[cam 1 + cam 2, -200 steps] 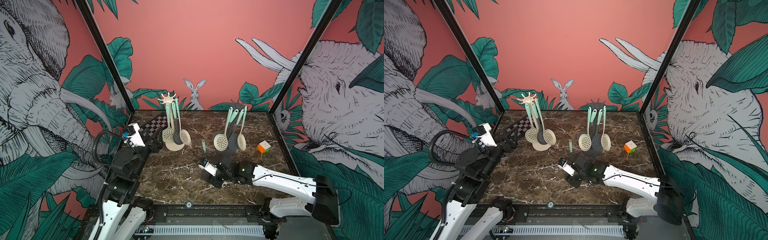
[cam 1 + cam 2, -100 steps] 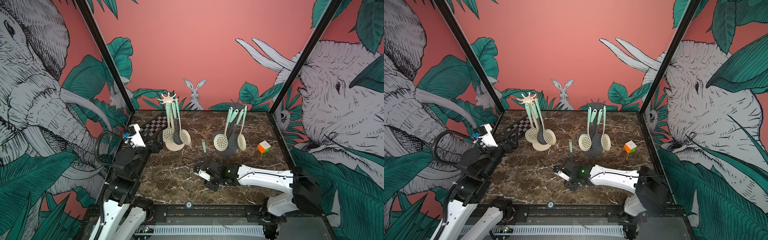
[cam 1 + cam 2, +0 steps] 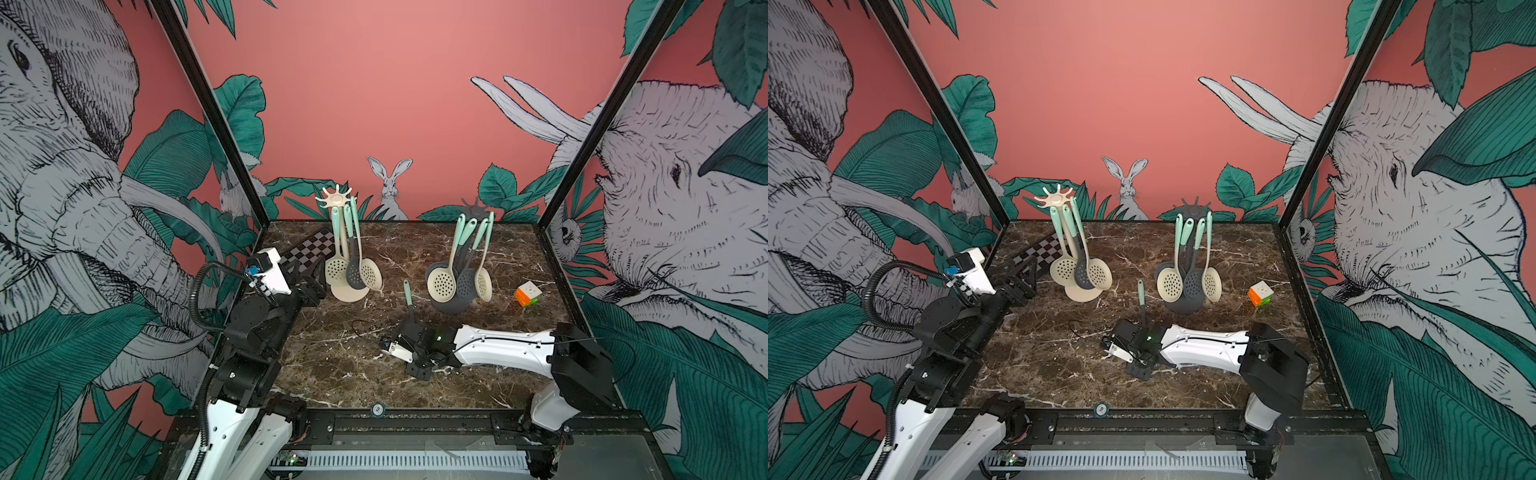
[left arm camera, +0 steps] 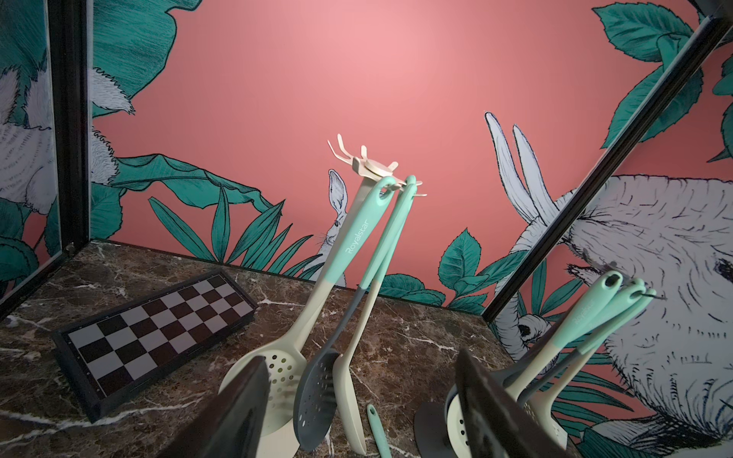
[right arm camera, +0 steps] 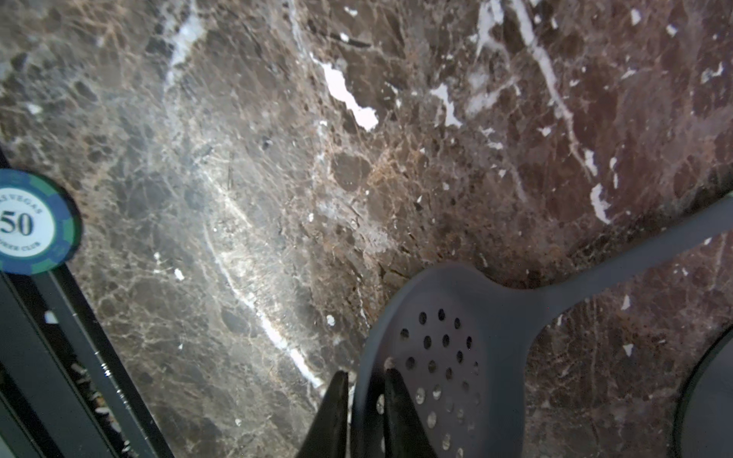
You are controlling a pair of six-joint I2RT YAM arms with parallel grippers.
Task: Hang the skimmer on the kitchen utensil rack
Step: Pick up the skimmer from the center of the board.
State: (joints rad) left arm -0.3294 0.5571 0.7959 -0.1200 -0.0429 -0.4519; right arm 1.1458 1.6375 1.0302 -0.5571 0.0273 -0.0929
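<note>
Since the right hand (image 5: 367, 380) pinches only the thin rim of the skimmer (image 5: 456, 337) bowl, with its fingers (image 5: 400, 404) on either face, I judge the grip fit for lifting but weak against twisting. The skimmer lies flat on the tabletop (image 3: 332, 353), near the grey rack (image 3: 444, 308), to its front. In both top views its handle (image 3: 407, 291) points past the rack base, just beside it.

To lift well, rise slowly and straight up, so the long handle swings down under the bowl rather than levering out of the pinch. Hanging needs the hole in the handle end brought to a hook (image 3: 468, 203). A bowl grip leaves that end far from the fingers and probably low, so a regrip nearer the handle, or a handover, looks wise.

Three other skimmers (image 3: 442, 284) hang on the grey rack, so choose a bare hook and come in from outside them. The left hand (image 4: 359, 363) is spread and holds nothing, well apart from the grey rack.
</note>
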